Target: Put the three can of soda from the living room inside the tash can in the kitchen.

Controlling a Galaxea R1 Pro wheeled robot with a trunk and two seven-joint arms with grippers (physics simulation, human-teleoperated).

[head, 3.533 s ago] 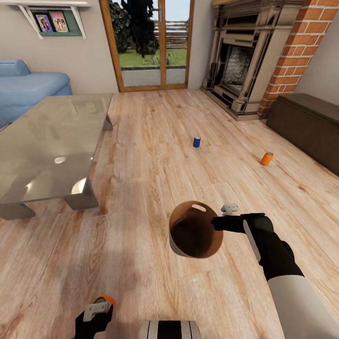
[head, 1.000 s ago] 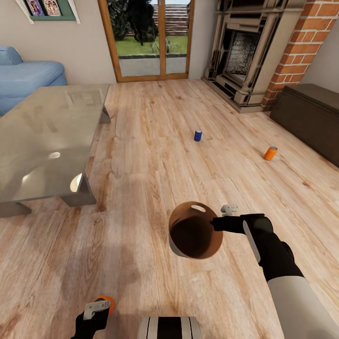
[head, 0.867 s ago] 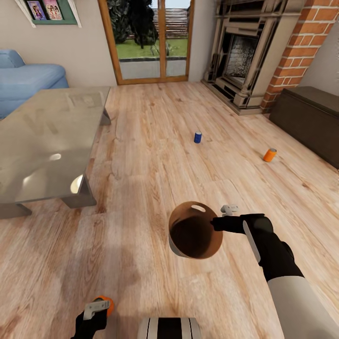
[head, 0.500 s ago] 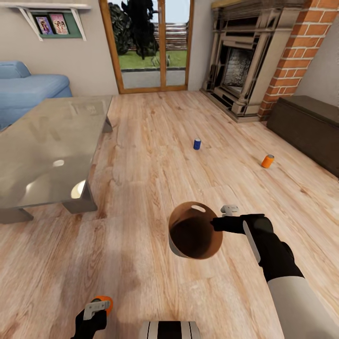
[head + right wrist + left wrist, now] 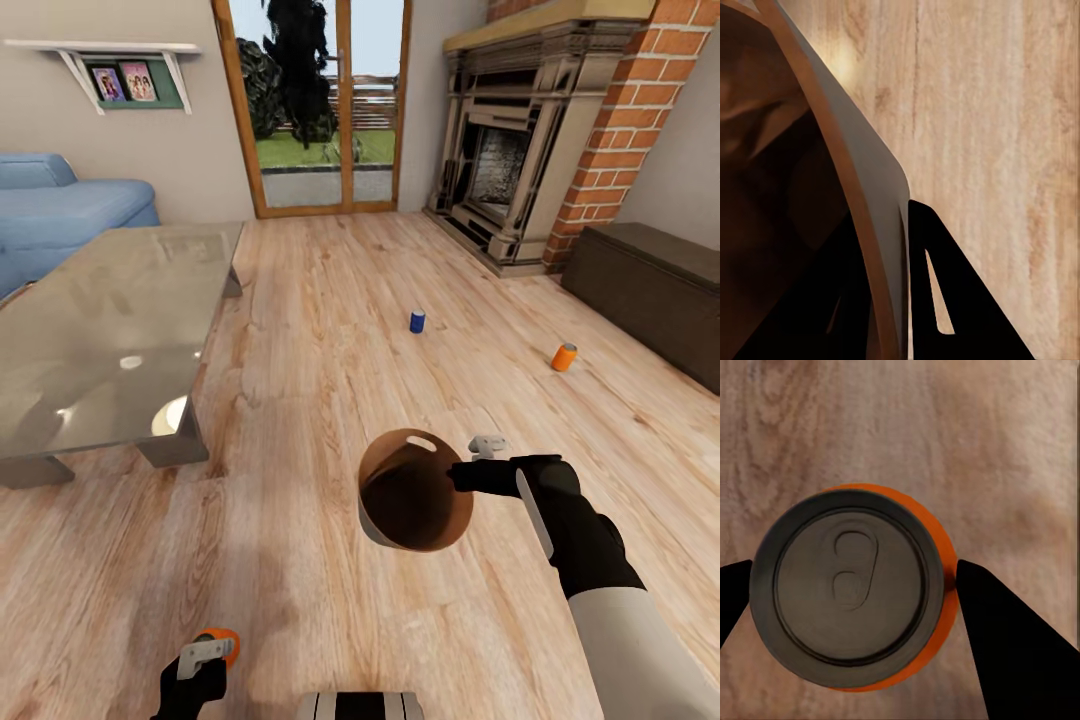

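My right gripper (image 5: 462,474) is shut on the rim of the trash can (image 5: 415,490), a grey pail with a brown inside, held above the wooden floor. In the right wrist view the pail's rim (image 5: 862,187) sits between a finger inside and a finger (image 5: 937,292) outside. My left gripper (image 5: 205,660) is shut on an orange soda can (image 5: 855,585), low at the picture's bottom left. A blue soda can (image 5: 417,321) stands on the floor ahead. The other orange soda can (image 5: 565,357) stands further right, near the bench.
A low glass-topped table (image 5: 100,330) stands to the left, with a blue sofa (image 5: 70,210) behind it. A fireplace (image 5: 510,160) and brick chimney (image 5: 620,120) are ahead on the right, with a dark bench (image 5: 660,290) beside them. Glass doors (image 5: 320,100) stand at the back.
The whole picture has shifted downward, so the camera has tilted up. Both arms, the pail and the held can keep their places in the view.
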